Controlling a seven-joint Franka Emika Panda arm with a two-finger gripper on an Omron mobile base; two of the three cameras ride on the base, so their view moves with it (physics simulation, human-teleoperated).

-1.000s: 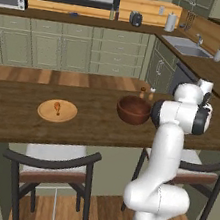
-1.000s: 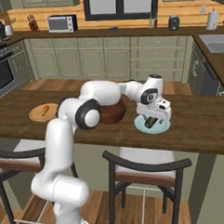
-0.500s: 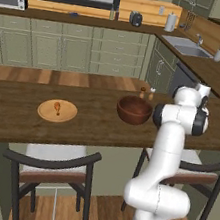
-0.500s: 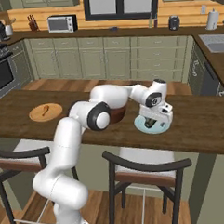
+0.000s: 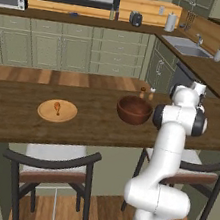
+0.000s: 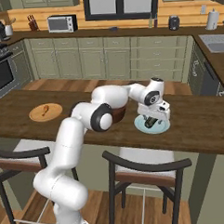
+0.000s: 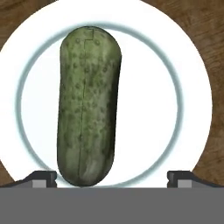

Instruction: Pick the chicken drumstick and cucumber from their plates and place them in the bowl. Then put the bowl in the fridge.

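At center of hand view, cucumber (image 7: 87, 107) lay on white plate (image 7: 192, 87) with pale blue ring; its lower end stopped just above grey gripper body. Gripper (image 7: 112, 177) spread wide, tips either side of cucumber, gripping nothing. In right base view, hand half hid cucumber (image 6: 150, 122) and plate (image 6: 163, 127) right of center; arm blocked most of bowl (image 6: 118, 116). Left base view: bowl (image 5: 134, 109) mid-frame, drumstick (image 5: 57, 107) on tan plate (image 5: 57, 111) at left. No writing legible.
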